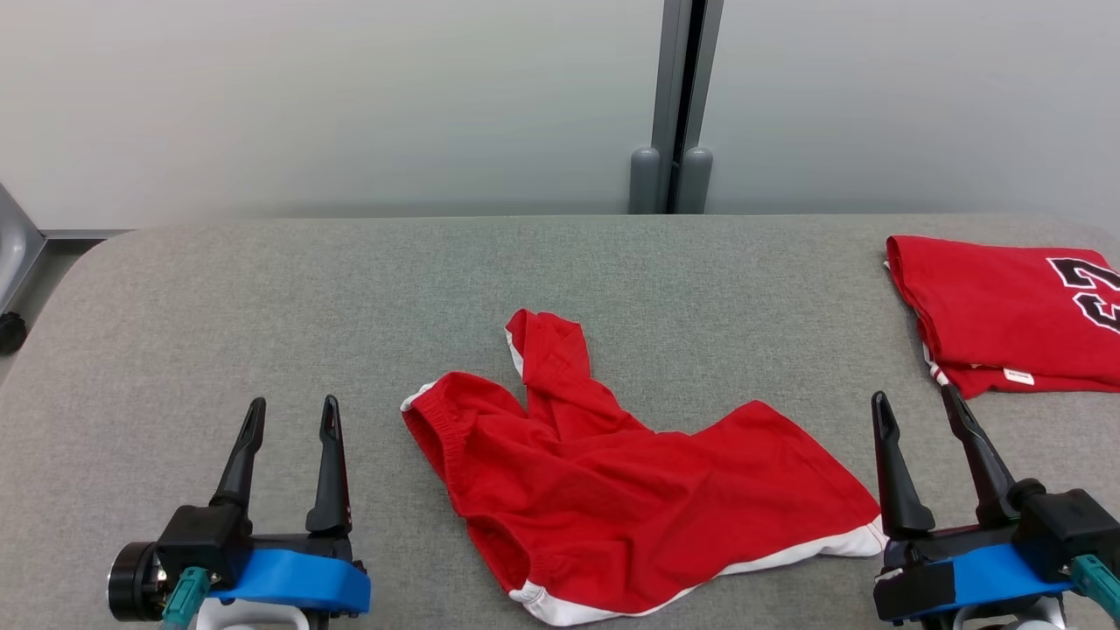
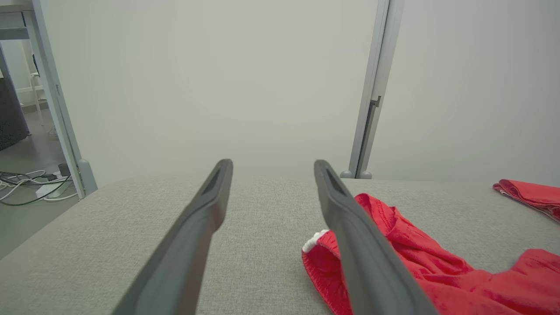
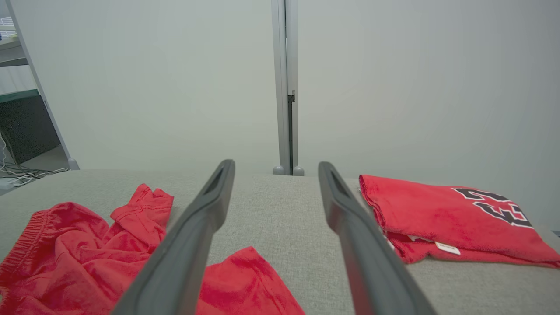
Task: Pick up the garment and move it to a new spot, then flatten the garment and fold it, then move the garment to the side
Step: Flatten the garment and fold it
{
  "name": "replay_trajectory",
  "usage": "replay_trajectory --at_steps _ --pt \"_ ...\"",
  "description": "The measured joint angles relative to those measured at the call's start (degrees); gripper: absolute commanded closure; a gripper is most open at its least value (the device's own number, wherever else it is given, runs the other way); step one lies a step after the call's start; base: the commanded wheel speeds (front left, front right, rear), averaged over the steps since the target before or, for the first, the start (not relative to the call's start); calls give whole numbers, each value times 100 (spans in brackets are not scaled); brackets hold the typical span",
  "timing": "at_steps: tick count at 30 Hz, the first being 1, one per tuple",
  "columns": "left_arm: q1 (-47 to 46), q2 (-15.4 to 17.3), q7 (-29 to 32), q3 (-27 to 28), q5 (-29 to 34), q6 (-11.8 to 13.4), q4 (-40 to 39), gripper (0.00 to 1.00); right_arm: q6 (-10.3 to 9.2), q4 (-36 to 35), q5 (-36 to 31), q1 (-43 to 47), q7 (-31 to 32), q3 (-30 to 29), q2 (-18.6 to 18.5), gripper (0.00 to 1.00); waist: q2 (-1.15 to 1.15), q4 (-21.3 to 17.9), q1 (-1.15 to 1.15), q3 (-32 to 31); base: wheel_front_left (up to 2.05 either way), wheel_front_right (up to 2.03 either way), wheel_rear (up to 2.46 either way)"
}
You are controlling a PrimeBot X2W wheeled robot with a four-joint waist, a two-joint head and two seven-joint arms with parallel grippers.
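Our red shorts (image 1: 630, 490) lie crumpled in the middle of the grey bench (image 1: 262, 289), between our left gripper (image 1: 293, 404) and right gripper (image 1: 914, 395). Both stand open and empty, one at each side, probably to flatten the cloth. A folded jersey (image 1: 1006, 306) rests apart.

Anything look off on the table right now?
The red shorts lie rumpled in the middle of the grey table, not flat: one leg is twisted up toward the far edge and the waistband is bunched. The folded red jersey at the right looks tidy. Nothing spilled or damaged.
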Motion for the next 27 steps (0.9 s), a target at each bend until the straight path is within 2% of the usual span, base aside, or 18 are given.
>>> replay_trajectory --at_steps 8,20,23,27 --pt "122 19 0 143 100 9 -15 0 0 -198 -112 255 -64 -121 27 0 0 13 0 -96 0 0 0" --pt "159 31 0 167 201 18 -24 0 0 -75 -31 298 -32 -163 31 0 0 1 0 -110 0 0 0" --pt "157 34 0 -41 200 -24 -1 0 0 101 -20 285 14 -216 35 0 0 13 0 -101 0 0 0" --pt "148 36 0 -588 189 -82 200 0 0 522 1 244 62 -339 35 0 0 36 0 -98 0 0 0"
